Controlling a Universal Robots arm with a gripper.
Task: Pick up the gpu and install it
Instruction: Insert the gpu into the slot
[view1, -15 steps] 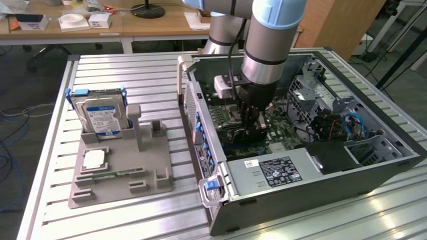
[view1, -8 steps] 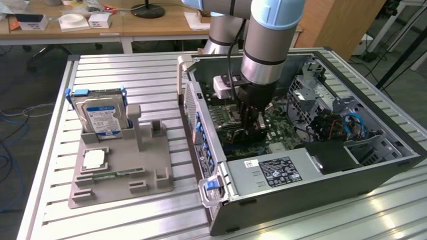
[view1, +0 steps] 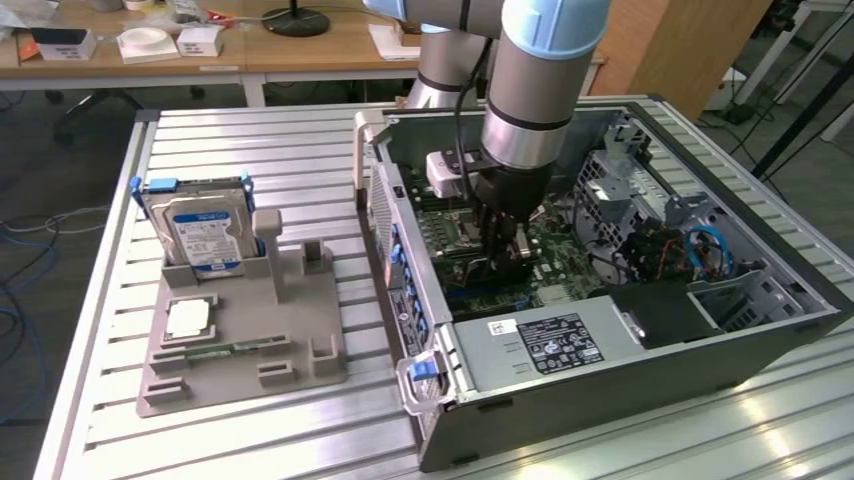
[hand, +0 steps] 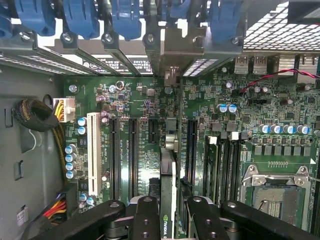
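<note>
On the counter, at the exterior view's left, a hard drive sits in its holder, well clear. Mid-case, claw grips the gpu edge-on by its top edge over the motherboard. Card's prob. light, stiff, fragile; slot covers and caps crowd it.
</note>
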